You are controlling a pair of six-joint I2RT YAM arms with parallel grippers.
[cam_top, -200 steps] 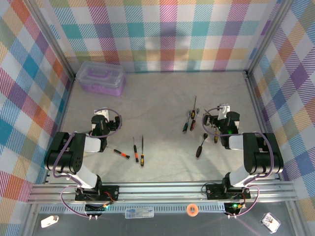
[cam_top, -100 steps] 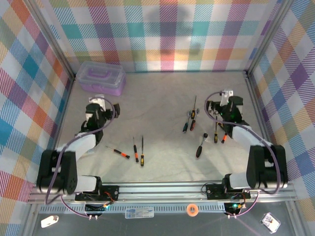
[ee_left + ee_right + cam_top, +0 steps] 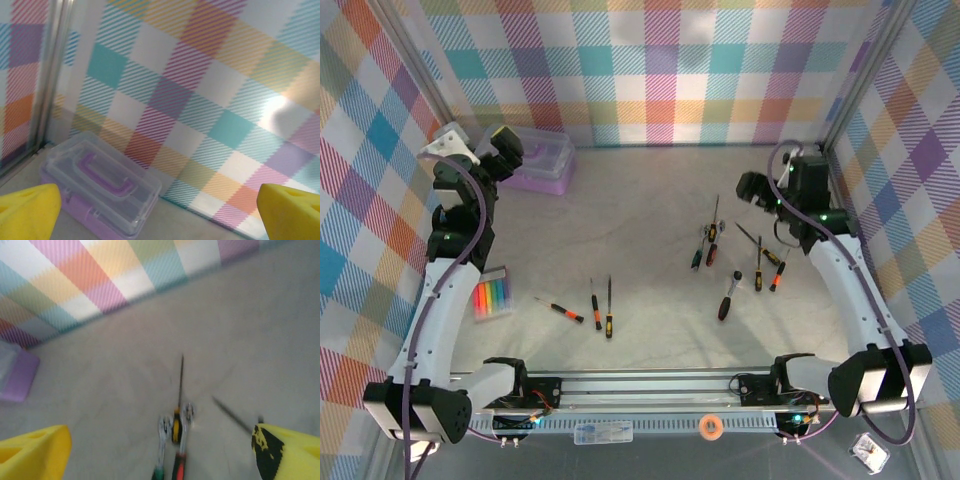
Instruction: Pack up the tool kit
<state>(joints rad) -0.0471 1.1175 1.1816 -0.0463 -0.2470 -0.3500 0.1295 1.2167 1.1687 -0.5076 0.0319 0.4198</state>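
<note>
We are holding our left fingers (image 3: 27,210) and right fingers (image 3: 30,452) spread wide, both empty. Screwdrivers (image 3: 609,305) are lying loose on the tabletop (image 3: 640,200) nearer us; the case (image 3: 545,170) is sitting at the far left corner, lid shut. We are risking a misjudged grab, since the shafts are thin and lying close together. The left wrist view is showing the lid and handle that our arm is partly hiding overhead.

The screwdrivers (image 3: 176,426) are blurred, handles cut off at the bottom.
</note>
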